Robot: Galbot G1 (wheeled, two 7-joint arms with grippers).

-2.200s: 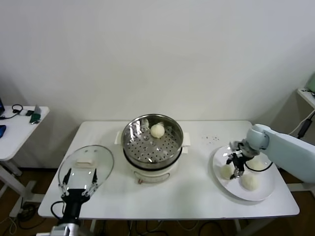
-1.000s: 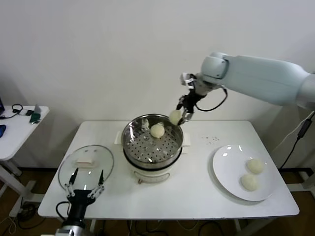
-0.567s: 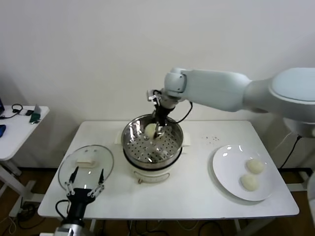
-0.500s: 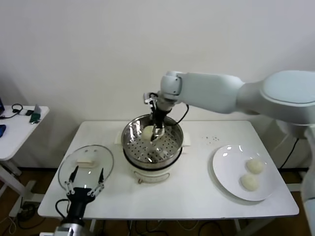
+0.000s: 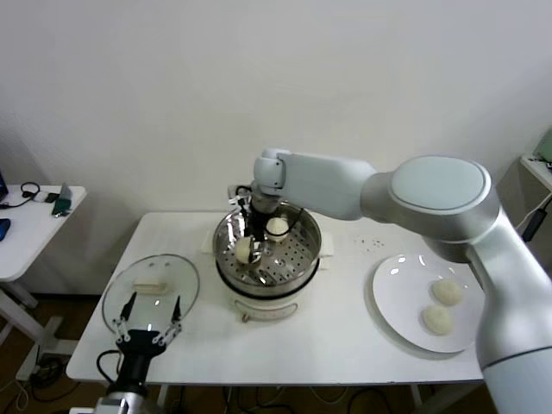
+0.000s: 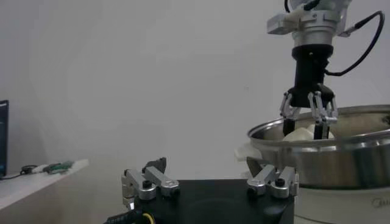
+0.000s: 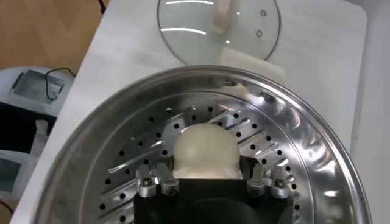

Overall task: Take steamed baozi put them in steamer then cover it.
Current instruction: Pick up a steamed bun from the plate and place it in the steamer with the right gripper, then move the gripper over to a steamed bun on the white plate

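Inside the round shiny steel steamer (image 5: 267,250), the right gripper (image 5: 248,251) clasps a cream-white baozi bun (image 7: 204,152) over the perforated tray; the head and left wrist views show another bun (image 5: 278,228) farther back; the idle left gripper (image 6: 210,182), seemingly wide, waits near the clear glass lid (image 5: 151,289).

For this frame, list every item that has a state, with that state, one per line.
steamer: uncovered, two baozi inside.
held baozi: between the right gripper's fingers, low over the perforated tray.
other baozi: resting on the tray.
plate: holds two baozi.
cover: off, flat on the table.
right gripper: shut on the held baozi.
left gripper: open, near the cover.
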